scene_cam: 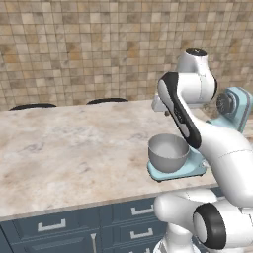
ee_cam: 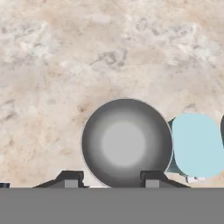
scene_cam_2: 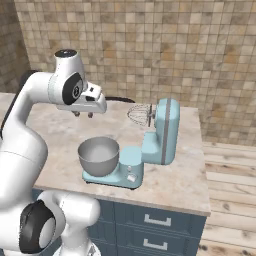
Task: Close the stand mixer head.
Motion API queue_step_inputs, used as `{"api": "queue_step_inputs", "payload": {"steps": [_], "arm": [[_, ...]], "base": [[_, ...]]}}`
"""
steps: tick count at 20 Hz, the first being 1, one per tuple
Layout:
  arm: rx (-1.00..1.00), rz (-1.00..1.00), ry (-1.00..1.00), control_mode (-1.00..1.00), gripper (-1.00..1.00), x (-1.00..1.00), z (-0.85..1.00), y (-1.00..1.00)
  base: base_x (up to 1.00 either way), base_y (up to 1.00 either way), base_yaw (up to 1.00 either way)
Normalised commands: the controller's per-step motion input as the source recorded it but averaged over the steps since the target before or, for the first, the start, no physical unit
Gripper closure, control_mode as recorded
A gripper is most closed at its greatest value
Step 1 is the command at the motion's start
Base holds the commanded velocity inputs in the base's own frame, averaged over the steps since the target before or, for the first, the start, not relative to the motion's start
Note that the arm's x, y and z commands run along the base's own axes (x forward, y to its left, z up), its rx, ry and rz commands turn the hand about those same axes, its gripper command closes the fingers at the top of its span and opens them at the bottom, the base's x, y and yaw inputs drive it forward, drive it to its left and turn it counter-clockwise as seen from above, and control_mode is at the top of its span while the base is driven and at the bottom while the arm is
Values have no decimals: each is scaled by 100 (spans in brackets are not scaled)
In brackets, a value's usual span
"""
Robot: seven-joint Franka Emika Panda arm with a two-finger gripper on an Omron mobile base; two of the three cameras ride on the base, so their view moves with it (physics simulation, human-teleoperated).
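Marble counter point(scene_cam_2: 60, 135) holds light-blue stand mixer head point(scene_cam_2: 167, 131) tilted upright.

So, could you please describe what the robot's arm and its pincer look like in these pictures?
The arm is glossy white with rounded, bulbous links and dark grey to black bands and round caps at the joints. No cables are visible on it, only small, faint markings. The pincer hangs from a flat white hand block and ends in two small dark fingertips, blocky with lighter grey faces in the hand view.
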Motion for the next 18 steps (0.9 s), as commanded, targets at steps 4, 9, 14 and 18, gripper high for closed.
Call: {"api": "queue_step_inputs", "payload": {"steps": [4, 9, 14, 18], "arm": [[3, 0, -3, -100, -100, -25, 0, -41], [15, 1, -7, -100, -100, -83, 0, -100], [3, 10, -11, -100, -100, -38, 0, -100], [4, 11, -8, -100, -100, -18, 0, -100]], "base": [[0, 0, 0], [0, 0, 0], [0, 0, 0], [0, 0, 0]]}}
